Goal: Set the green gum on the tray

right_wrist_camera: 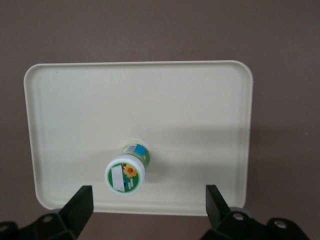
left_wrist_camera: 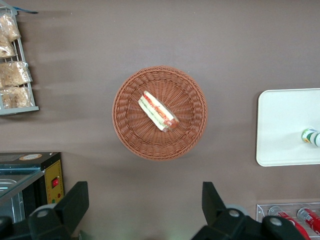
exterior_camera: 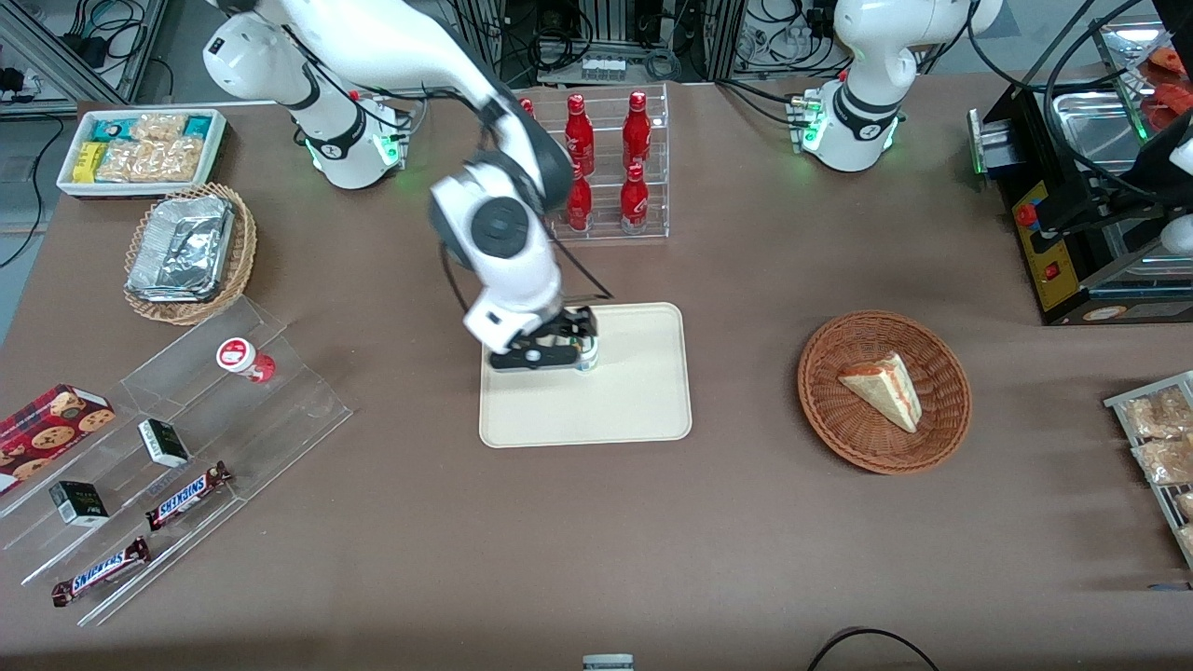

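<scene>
The green gum point(right_wrist_camera: 126, 172) stands upright on the cream tray point(right_wrist_camera: 190, 110), close to one long rim, showing its white lid with a green label and a flower mark. My gripper point(right_wrist_camera: 149, 200) hangs above that rim, open, with its black fingers point(right_wrist_camera: 82, 202) wide apart and clear of the canister. From the front, the gripper point(exterior_camera: 557, 347) hovers over the tray point(exterior_camera: 634, 401) at the edge toward the working arm's end, and the gum point(exterior_camera: 587, 359) peeks out beside it. The parked arm's wrist view also catches the gum point(left_wrist_camera: 311, 136) on the tray point(left_wrist_camera: 285, 125).
A red-lidded canister point(exterior_camera: 244, 359) sits on the acrylic step stand with snack bars. A rack of red bottles point(exterior_camera: 610, 168) stands farther from the front camera than the tray. Toward the parked arm's end, a wicker basket point(exterior_camera: 941, 438) holds a sandwich.
</scene>
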